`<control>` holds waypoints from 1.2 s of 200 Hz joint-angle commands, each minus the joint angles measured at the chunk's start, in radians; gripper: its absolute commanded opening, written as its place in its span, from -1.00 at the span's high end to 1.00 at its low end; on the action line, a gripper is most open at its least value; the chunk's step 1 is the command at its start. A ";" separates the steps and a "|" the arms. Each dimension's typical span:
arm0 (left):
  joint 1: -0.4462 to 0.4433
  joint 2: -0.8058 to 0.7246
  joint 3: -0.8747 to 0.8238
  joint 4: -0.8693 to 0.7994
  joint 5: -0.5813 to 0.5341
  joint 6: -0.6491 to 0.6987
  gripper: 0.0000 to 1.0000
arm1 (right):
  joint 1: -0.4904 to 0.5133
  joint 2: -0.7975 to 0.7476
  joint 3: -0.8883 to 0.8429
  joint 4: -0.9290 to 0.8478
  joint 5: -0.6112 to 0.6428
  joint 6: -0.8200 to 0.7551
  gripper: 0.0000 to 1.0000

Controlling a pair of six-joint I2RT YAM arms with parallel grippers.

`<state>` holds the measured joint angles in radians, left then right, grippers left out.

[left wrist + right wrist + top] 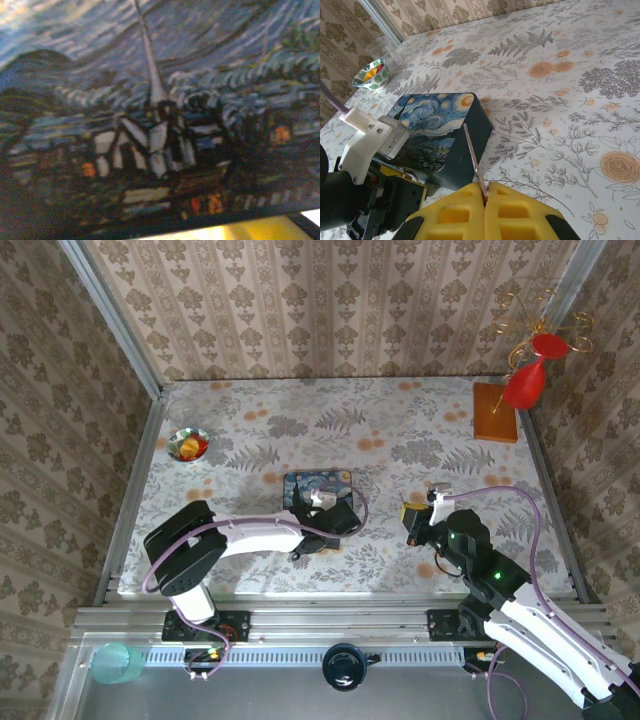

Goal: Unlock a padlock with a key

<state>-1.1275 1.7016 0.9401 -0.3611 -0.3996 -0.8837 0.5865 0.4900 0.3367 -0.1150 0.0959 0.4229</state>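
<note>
The right hand (485,195) was clamped on the key (472,152), its blade aimed at the blue tin (437,132) from the tin's 3 o'clock. The left hand (322,518) hovered at the tin's 6 o'clock edge (apart or together, impossible to tell). Where the padlock sat was unclear; inserting and turning seemingly remained.

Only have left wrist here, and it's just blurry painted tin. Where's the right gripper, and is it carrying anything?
Observer: From the top camera, the right gripper is to the right of the tin, apart from it and pointing toward it.
Operator: Carrying anything?
Observer: Yes. It is shut on a thin metal blade, apparently the key, which sticks out ahead of it.
Operator: Where's my left gripper on the tin?
Observer: The left gripper is at the tin's near edge. I cannot tell whether it is touching.
</note>
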 commanded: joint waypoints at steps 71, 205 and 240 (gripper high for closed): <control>0.007 -0.334 -0.462 0.619 0.084 0.210 -0.31 | -0.011 0.020 -0.009 0.012 0.019 0.030 1.00; 0.218 -0.079 -0.632 1.269 0.378 0.281 -0.13 | 0.074 0.171 0.021 0.095 -0.146 0.126 1.00; 0.229 0.015 -0.621 1.411 0.382 0.231 0.06 | 0.111 0.234 0.014 0.125 -0.156 0.196 1.00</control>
<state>-0.9077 1.6489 0.3038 0.9470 -0.0601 -0.6113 0.6746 0.6888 0.3317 -0.0357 -0.0387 0.5560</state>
